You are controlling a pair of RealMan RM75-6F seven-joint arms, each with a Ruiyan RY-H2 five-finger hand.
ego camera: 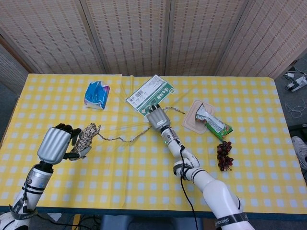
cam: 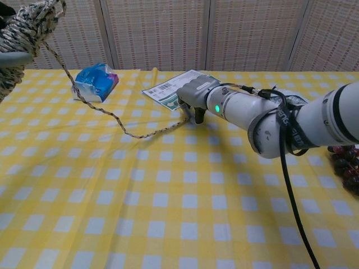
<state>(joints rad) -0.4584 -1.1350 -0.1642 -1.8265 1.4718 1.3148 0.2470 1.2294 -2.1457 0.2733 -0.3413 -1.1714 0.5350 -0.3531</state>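
A speckled rope bundle (ego camera: 87, 136) is gripped by my left hand (ego camera: 53, 144) above the table's left front; the chest view shows the same bundle (cam: 27, 27) raised at the top left, with only an edge of the hand beside it. From it a loose rope strand (ego camera: 123, 139) trails over the yellow checked cloth (ego camera: 144, 182) to my right hand (ego camera: 158, 118). That hand's fingers point down onto the strand (cam: 130, 133) and pin it next to a green-and-white packet (ego camera: 150, 95). In the chest view the right hand (cam: 196, 96) stands over the rope partway along.
A blue tissue pack (ego camera: 97, 94) lies at the back left. Right of the right hand sits a beige tray (ego camera: 191, 120) with a green snack wrapper (ego camera: 214, 124) across it. Dark grapes (ego camera: 224, 155) lie near the right side. A black cable runs along the right forearm.
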